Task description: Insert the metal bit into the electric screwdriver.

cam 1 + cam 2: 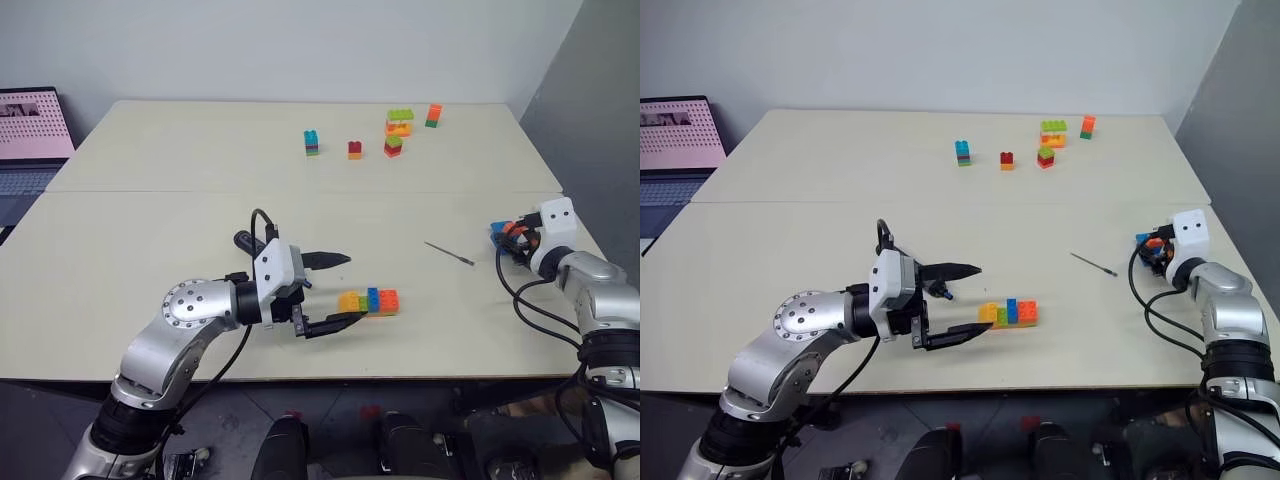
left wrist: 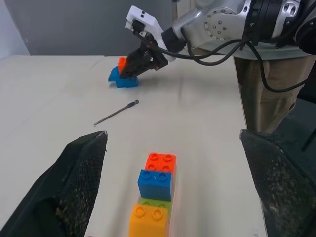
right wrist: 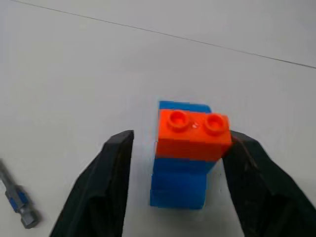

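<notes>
The metal bit (image 1: 449,253) lies flat on the table, right of centre, thin and dark with a blue band near one end (image 3: 17,197). The electric screwdriver is mostly hidden behind my left gripper. My right gripper (image 3: 182,138) is open at the table's right side. It straddles a blue and orange brick stack (image 3: 180,182): one finger stands clear of the stack and the other is at the orange brick's edge. My left gripper (image 1: 340,290) hovers near the front, pointing right, open wide with nothing between its fingers.
A row of orange, green and blue bricks (image 1: 370,300) lies just past the left fingertips. Several small brick stacks (image 1: 398,128) stand at the far side. A laptop (image 1: 30,140) sits beyond the table's left edge. The table's right edge (image 1: 585,225) is close to the right gripper.
</notes>
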You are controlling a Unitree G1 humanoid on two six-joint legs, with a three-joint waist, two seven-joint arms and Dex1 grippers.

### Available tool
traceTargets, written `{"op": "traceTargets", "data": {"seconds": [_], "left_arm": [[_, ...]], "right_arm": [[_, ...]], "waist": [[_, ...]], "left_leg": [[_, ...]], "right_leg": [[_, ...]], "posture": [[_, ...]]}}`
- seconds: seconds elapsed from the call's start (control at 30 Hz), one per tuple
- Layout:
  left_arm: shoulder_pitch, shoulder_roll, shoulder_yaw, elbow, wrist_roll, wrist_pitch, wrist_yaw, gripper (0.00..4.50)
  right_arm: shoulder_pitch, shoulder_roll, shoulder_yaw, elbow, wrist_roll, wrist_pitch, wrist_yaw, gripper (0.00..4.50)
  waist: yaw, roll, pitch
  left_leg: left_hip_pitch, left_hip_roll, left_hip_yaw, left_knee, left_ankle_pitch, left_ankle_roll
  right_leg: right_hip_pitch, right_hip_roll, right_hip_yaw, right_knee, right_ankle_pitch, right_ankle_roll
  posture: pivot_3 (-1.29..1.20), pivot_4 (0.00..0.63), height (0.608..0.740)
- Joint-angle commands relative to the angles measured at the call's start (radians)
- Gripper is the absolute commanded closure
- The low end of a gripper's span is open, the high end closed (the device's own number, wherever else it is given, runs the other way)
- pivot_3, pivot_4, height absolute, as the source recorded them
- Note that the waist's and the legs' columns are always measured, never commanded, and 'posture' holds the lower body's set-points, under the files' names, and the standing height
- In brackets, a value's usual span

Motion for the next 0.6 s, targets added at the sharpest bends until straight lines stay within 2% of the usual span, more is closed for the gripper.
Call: {"op": "traceTargets", "data": {"seconds": [0.03,0.13,0.23,0.37,0.47,0.6], "left_arm": [[0.014,0.023,0.015,-0.029,-0.006,-0.003,-0.008,0.00],[0.034,0.056,0.041,-0.030,-0.011,0.004,-0.019,0.00],[0.065,0.127,0.067,-0.007,0.009,-0.016,-0.058,0.00],[0.096,0.204,0.068,0.025,0.052,-0.071,-0.118,0.00],[0.117,0.240,0.052,0.039,0.087,-0.118,-0.152,0.00],[0.138,0.239,0.045,0.026,0.096,-0.128,-0.157,0.00]], "right_arm": [[-0.002,-0.051,-0.075,-0.110,0.051,0.027,0.031,0.71],[0.050,-0.137,-0.084,-0.219,0.048,0.001,0.108,0.07],[0.134,-0.242,-0.077,-0.380,0.079,-0.033,0.262,0.07],[0.187,-0.306,-0.029,-0.567,0.180,0.026,0.435,0.07],[0.201,-0.338,0.090,-0.691,0.218,0.074,0.558,0.07],[0.125,-0.292,0.261,-0.694,0.158,0.084,0.592,0.07]], "waist": [[0.000,0.000,0.000],[0.001,0.000,0.000],[0.002,0.000,0.000],[-0.006,0.000,0.000],[-0.010,0.000,0.001],[-0.008,-0.001,0.001]], "left_leg": [[0.001,0.000,0.001,0.000,0.000,0.000],[0.001,0.000,0.002,0.000,0.000,0.000],[0.002,0.000,0.004,-0.001,0.000,0.000],[0.005,0.002,0.006,-0.002,-0.001,0.001],[0.007,0.003,0.008,-0.002,-0.001,0.001],[0.007,0.004,0.008,-0.002,-0.001,0.001]], "right_leg": [[0.000,0.000,0.001,0.000,0.000,0.000],[0.000,0.000,0.003,0.000,0.000,0.000],[0.000,0.000,0.004,0.000,-0.001,0.000],[0.000,0.002,0.007,0.000,-0.003,-0.003],[0.000,0.002,0.009,0.000,-0.003,-0.004],[0.000,0.003,0.009,0.000,-0.003,-0.004]], "posture": [[0.00,0.150,0.740],[0.00,0.150,0.740],[0.00,0.150,0.740],[0.00,0.150,0.740],[0.00,0.150,0.740],[0.00,0.150,0.740]]}}
